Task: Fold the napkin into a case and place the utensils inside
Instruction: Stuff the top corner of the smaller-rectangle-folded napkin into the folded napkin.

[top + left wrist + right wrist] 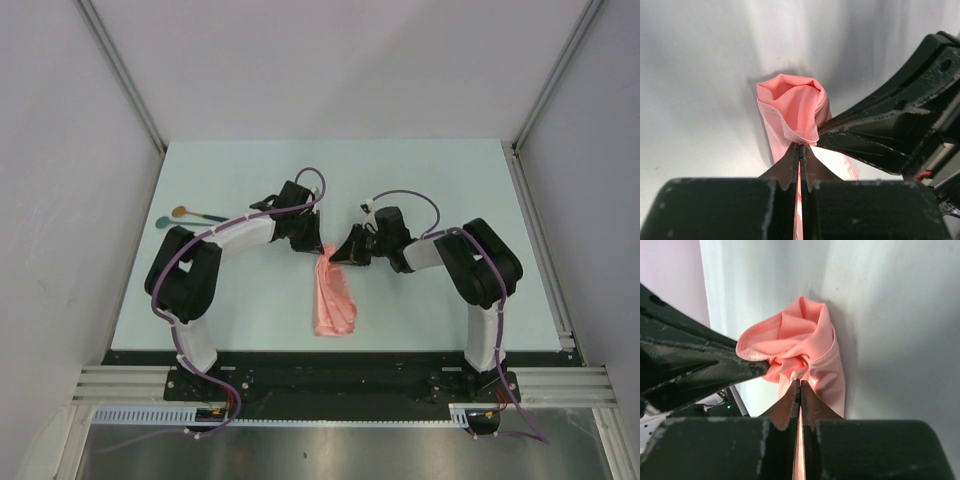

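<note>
Currently the left claw [800, 150] and right claw [800, 385] each pinch the napkin [335, 300] at its far end. Uneven pulling could bunch or undo the folds.

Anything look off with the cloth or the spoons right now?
Yes. The napkin is no neat fold but a crumpled narrow strip, its far end bunched into a rosette where the left gripper and right gripper both pinch it. The utensils lie together at far left, well apart from it. Nothing looks spilled or damaged.
</note>
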`<state>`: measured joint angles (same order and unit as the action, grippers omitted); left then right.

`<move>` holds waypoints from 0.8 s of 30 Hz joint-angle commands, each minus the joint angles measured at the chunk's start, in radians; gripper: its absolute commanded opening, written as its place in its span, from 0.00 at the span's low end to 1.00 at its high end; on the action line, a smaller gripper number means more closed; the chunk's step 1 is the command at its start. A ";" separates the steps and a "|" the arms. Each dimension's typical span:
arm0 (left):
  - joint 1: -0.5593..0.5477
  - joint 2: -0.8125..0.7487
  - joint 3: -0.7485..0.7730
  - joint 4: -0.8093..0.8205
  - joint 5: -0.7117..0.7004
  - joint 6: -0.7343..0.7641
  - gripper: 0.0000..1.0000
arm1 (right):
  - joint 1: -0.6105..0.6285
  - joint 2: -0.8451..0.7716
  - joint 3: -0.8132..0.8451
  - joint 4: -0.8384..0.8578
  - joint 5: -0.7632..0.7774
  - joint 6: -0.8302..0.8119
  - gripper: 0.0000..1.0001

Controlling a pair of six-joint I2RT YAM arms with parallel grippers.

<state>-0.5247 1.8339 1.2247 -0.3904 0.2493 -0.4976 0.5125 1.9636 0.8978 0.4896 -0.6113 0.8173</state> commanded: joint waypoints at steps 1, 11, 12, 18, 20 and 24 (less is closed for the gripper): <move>0.005 -0.038 0.007 0.008 0.038 -0.007 0.00 | 0.007 0.035 0.070 0.003 0.001 -0.047 0.02; 0.003 -0.033 -0.001 0.018 0.050 -0.013 0.00 | 0.050 0.090 0.131 0.023 0.008 0.006 0.00; 0.000 -0.032 0.001 0.016 0.051 -0.015 0.00 | 0.057 0.095 0.130 0.032 0.019 0.022 0.00; -0.009 -0.018 -0.008 0.007 0.028 -0.038 0.00 | 0.070 0.115 -0.050 0.334 0.218 0.277 0.00; -0.009 -0.021 -0.028 0.021 0.021 -0.056 0.00 | 0.073 0.132 -0.092 0.507 0.274 0.325 0.01; -0.009 -0.007 -0.014 -0.001 0.008 -0.055 0.00 | 0.095 0.169 -0.085 0.670 0.277 0.390 0.00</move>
<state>-0.5255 1.8343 1.2045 -0.3859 0.2562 -0.5262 0.5858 2.0933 0.8059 0.8997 -0.4328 1.1095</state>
